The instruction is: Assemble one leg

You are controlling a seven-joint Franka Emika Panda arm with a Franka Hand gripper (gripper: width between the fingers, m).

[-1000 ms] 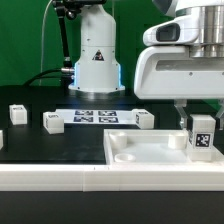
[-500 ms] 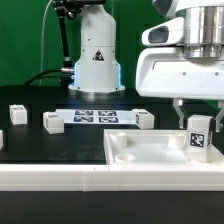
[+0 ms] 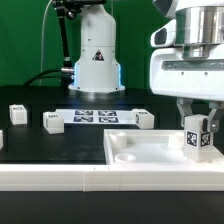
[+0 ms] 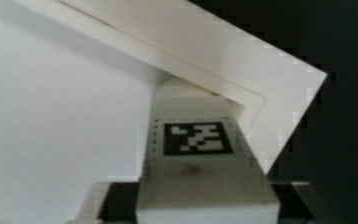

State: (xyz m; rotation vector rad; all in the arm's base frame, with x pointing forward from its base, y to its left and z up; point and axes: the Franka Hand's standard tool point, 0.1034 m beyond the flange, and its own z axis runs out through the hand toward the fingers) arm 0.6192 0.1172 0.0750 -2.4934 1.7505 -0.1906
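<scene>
My gripper (image 3: pixel 198 124) is shut on a leg (image 3: pixel 199 139), a small white post with a black-and-white tag on its face. It holds the leg upright over the right end of the wide flat white panel (image 3: pixel 150 152). In the wrist view the leg (image 4: pixel 201 140) sits between the dark fingers (image 4: pixel 117 200), pointing at the panel's corner (image 4: pixel 87 110). I cannot tell whether the leg's lower end touches the panel. Three more legs (image 3: pixel 52 121) (image 3: pixel 143 119) (image 3: pixel 17 113) lie on the black table behind the panel.
The marker board (image 3: pixel 95 116) lies on the table at the back, in front of the robot's white base (image 3: pixel 95 60). A further small white part (image 3: pixel 1 140) shows at the exterior view's left edge. A green backdrop stands behind.
The gripper has turned the leg in place over the panel's right end. Nothing else has moved.
</scene>
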